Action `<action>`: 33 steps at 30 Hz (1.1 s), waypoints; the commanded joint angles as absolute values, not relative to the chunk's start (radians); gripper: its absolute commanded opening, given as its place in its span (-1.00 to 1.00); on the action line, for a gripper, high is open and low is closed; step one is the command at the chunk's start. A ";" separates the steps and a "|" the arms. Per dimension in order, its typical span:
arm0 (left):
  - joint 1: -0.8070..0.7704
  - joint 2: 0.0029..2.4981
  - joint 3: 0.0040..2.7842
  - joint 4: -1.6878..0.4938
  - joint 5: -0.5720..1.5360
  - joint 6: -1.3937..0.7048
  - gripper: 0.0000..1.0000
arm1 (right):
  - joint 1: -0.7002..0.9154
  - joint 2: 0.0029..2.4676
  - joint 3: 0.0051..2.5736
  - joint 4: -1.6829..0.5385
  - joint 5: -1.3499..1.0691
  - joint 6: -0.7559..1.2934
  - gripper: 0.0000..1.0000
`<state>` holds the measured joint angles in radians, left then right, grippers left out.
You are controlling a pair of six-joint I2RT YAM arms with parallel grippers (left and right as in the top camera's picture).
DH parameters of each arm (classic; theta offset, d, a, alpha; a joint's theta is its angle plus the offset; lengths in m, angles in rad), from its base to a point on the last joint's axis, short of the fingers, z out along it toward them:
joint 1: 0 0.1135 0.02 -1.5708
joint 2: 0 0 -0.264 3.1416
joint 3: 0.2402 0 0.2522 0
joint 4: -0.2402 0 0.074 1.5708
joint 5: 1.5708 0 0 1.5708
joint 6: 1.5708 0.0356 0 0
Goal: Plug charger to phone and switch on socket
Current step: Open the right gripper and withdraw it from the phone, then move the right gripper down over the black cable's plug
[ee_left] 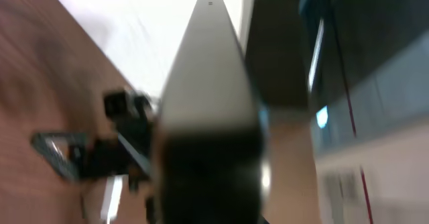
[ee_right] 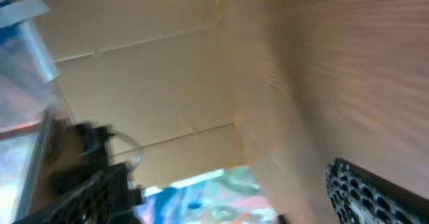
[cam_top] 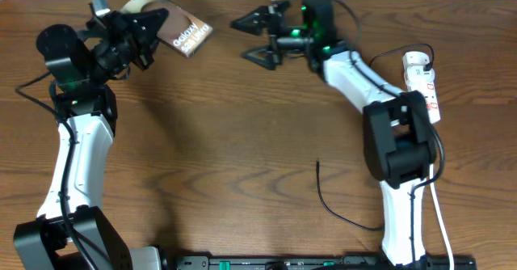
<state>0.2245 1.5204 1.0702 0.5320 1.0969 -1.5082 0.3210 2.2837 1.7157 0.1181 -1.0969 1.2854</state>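
The phone (cam_top: 184,32), a dark slab with white lettering, is at the back left with my left gripper (cam_top: 155,21) shut on its near end. The left wrist view shows the phone (ee_left: 209,76) edge-on and blurred, running up from the dark fingers (ee_left: 201,184). My right gripper (cam_top: 241,40) stands open at the back middle, a short way right of the phone, with nothing in it. The charger (cam_top: 333,207), a thin black cable, lies on the table at the front right, tip (cam_top: 317,164) free. The white socket (cam_top: 426,82) lies at the right edge.
The right arm's upper link (cam_top: 397,137) stands between the charger and the socket. A white cord (cam_top: 440,217) runs forward from the socket. The right wrist view is blurred, showing wood, cardboard and a ribbed finger pad (ee_right: 375,192).
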 commanded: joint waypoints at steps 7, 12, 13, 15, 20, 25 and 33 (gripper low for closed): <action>0.226 1.496 1.094 0.563 1.370 -1.463 -0.86 | 0.204 2.198 1.770 -0.419 -0.942 0.674 0.98; 0.226 1.496 1.094 0.562 1.378 -1.392 -0.85 | 0.180 2.146 1.943 -0.919 -0.567 0.414 0.98; 0.226 1.496 1.094 0.559 1.378 -1.374 -0.86 | 0.182 2.136 1.991 -1.008 -0.484 0.384 0.99; 0.226 1.496 1.094 0.531 1.377 -1.338 -0.86 | 0.189 2.122 2.069 -1.138 -0.353 0.349 0.99; 0.223 1.496 1.094 0.336 1.378 -1.130 -0.86 | 0.222 2.092 2.217 -1.401 -0.068 0.331 0.98; 0.223 1.500 1.094 0.039 1.377 -0.845 -0.85 | 0.263 2.089 2.249 -1.579 0.046 0.331 0.99; 0.196 1.563 1.094 -0.098 1.386 -0.672 -0.85 | 0.329 2.091 2.177 -1.614 0.054 0.332 0.99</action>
